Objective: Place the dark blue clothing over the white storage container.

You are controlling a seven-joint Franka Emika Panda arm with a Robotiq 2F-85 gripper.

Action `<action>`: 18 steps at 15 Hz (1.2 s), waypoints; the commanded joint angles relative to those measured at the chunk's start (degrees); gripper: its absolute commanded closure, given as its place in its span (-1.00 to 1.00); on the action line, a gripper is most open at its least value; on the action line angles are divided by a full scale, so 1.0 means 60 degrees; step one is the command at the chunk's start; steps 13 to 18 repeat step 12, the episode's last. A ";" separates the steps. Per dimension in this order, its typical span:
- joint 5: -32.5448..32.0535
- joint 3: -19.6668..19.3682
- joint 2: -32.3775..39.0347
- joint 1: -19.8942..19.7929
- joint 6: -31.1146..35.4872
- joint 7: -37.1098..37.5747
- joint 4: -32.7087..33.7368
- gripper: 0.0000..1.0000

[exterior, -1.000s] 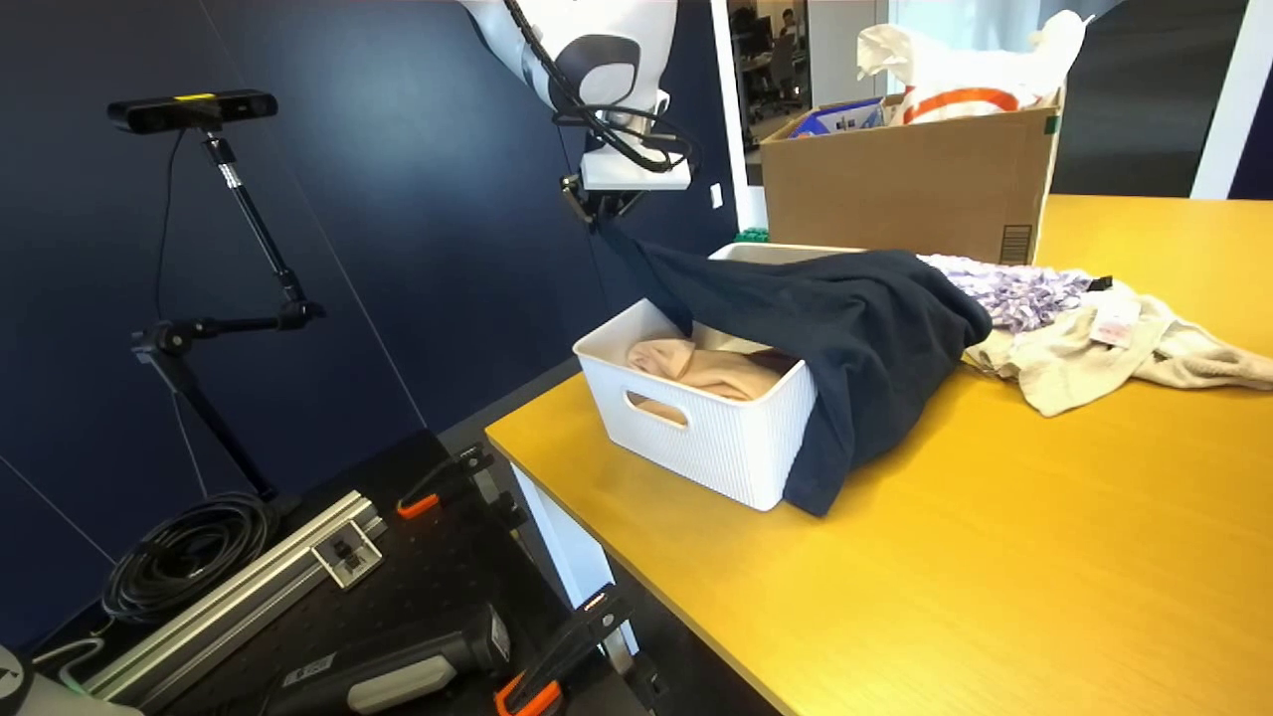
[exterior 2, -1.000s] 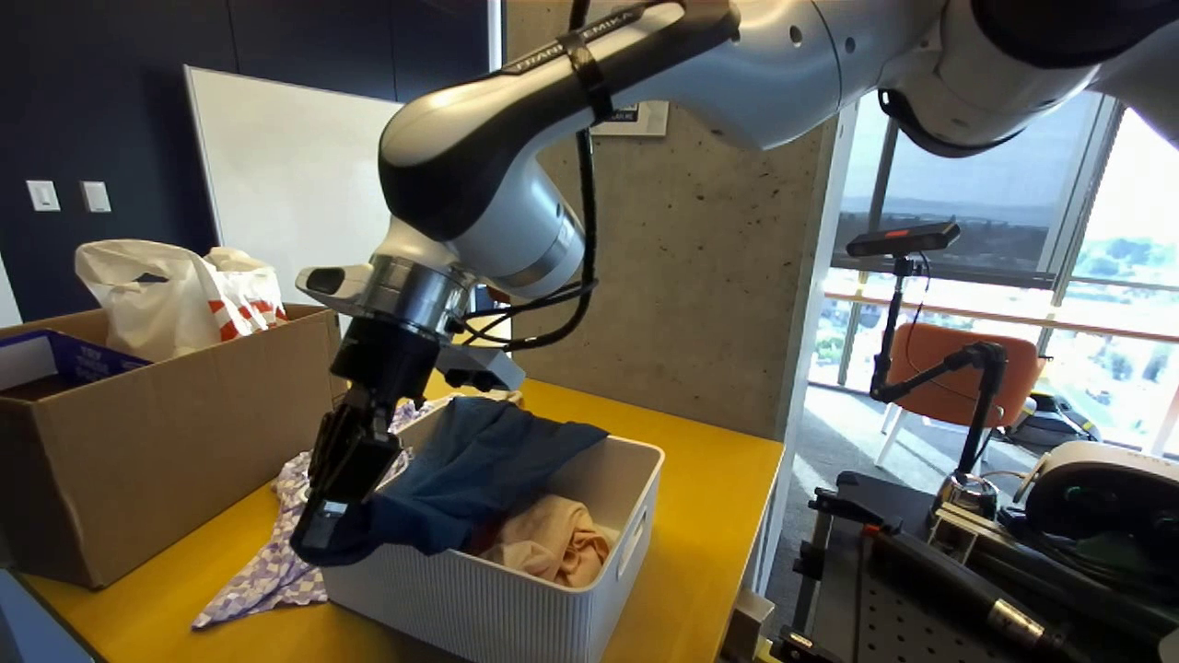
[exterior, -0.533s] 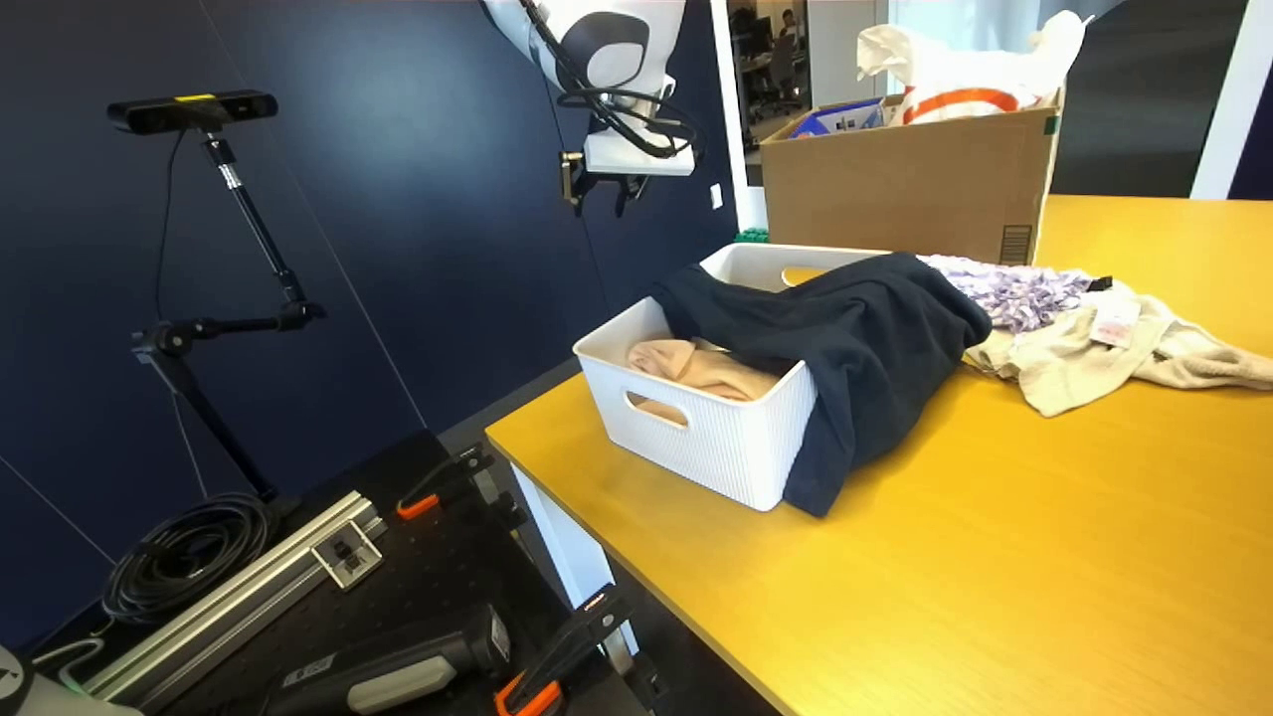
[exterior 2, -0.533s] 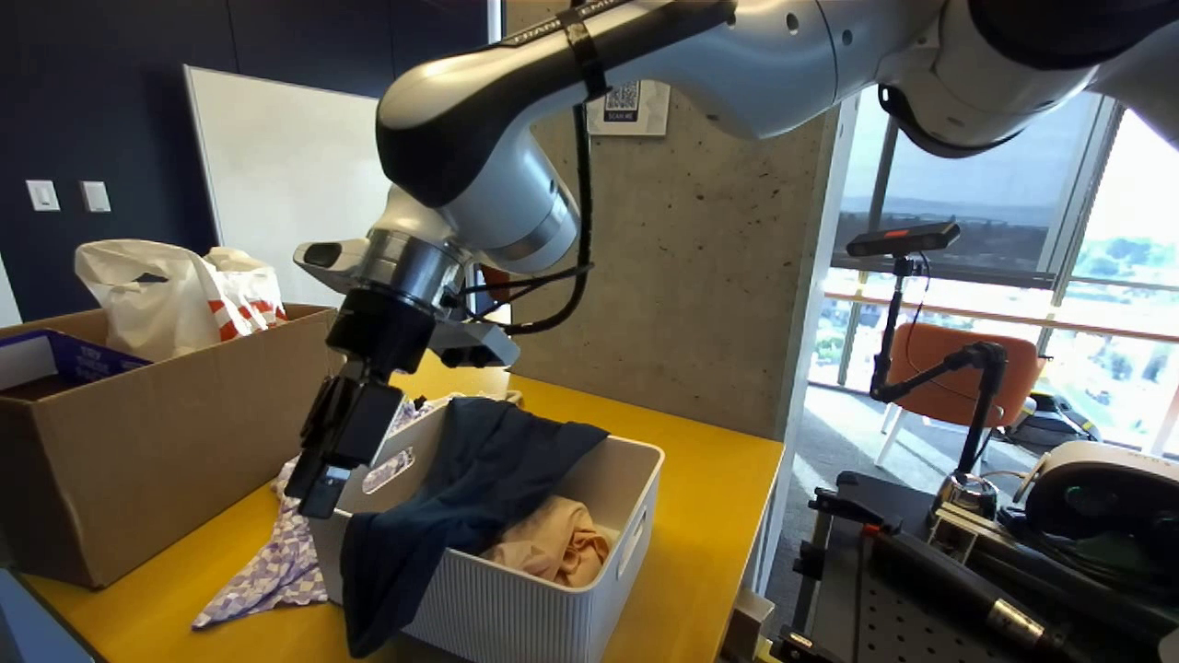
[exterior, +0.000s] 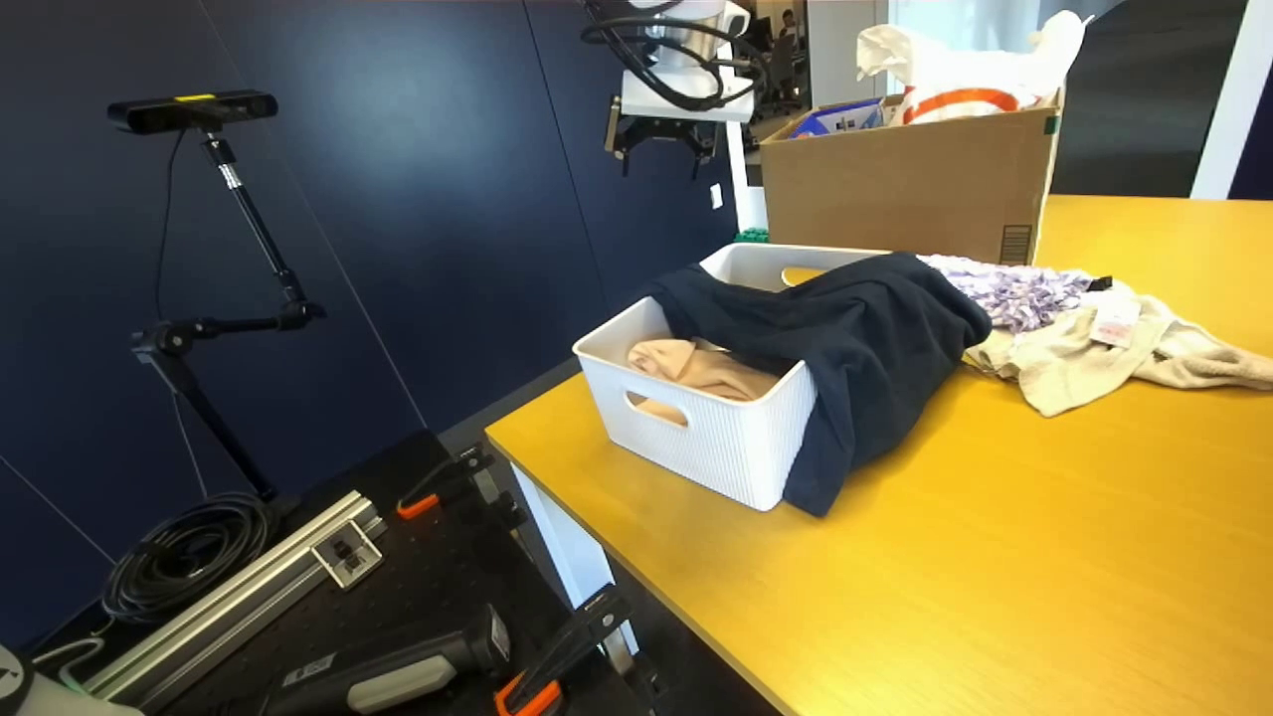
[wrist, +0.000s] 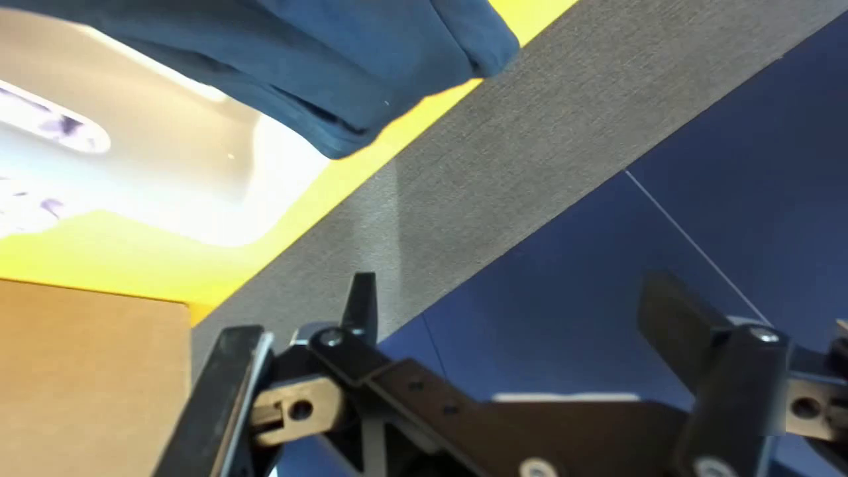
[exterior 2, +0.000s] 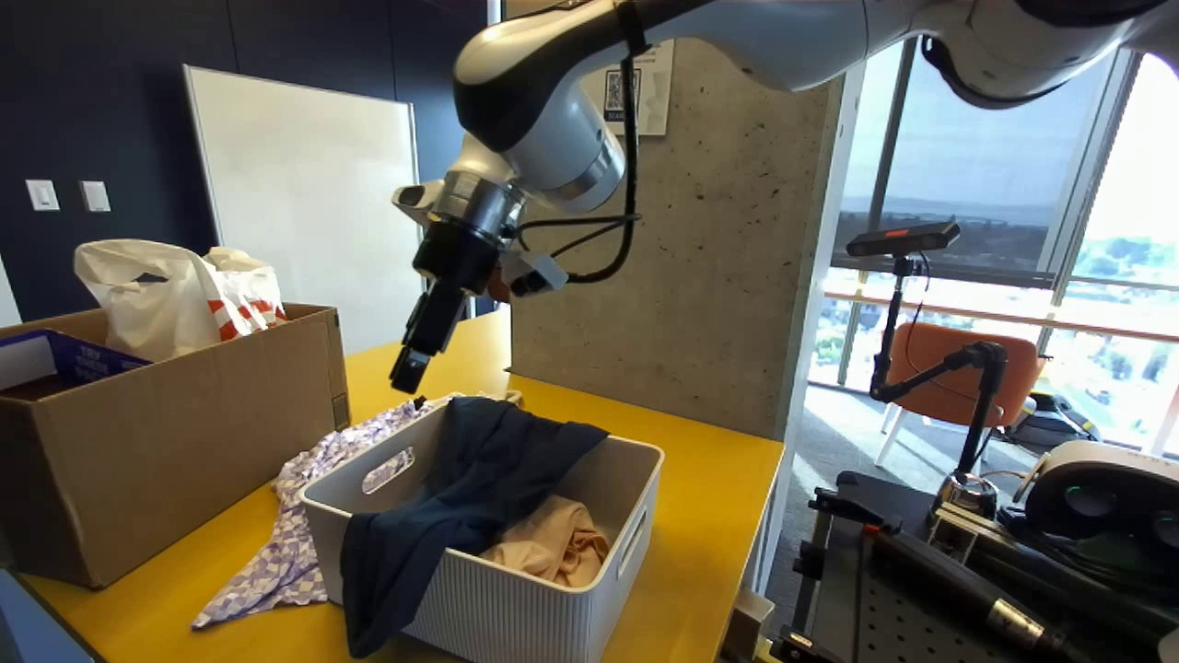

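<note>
Gripper (exterior: 660, 169) hangs with jaws spread, clear of the cloth (exterior: 865, 338), which drapes across the bin (exterior: 701, 452) and down one side, peach fabric (exterior: 696, 366) showing inside.

The gripper (wrist: 510, 281) had a mostly matt body with shiny metal screws (wrist: 331, 338). Behind it, the wall (exterior: 418, 199) was smooth and glossy; to the gripper's side, the carton (exterior: 895, 189) was of matt cardboard. Lower than the gripper, the container (exterior: 716, 455) was of plastic, ribbed outside and smooth inside, the clothing (exterior: 855, 353) of matt cloth, and the table (exterior: 955, 557) had a shiny top.
</note>
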 commanded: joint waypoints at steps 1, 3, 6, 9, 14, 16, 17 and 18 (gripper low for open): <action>0.0070 -0.0747 -0.1308 -0.0404 -0.0140 0.0470 -0.1265 -1.00; -0.0084 -0.1205 -0.1655 -0.0566 -0.0055 0.0549 -0.1709 -1.00; -0.0398 -0.1805 -0.1829 -0.0616 0.0510 0.0313 -0.2351 -1.00; -0.0295 -0.1982 -0.1824 -0.0735 0.0723 0.0267 -0.2812 -1.00; -0.0261 -0.2027 -0.1798 -0.0811 0.1158 0.0172 -0.3337 -1.00; -0.0261 -0.2027 -0.1798 -0.0811 0.1158 0.0172 -0.3337 -1.00; -0.0261 -0.2027 -0.1798 -0.0811 0.1158 0.0172 -0.3337 -1.00; -0.0261 -0.2027 -0.1798 -0.0811 0.1158 0.0172 -0.3337 -1.00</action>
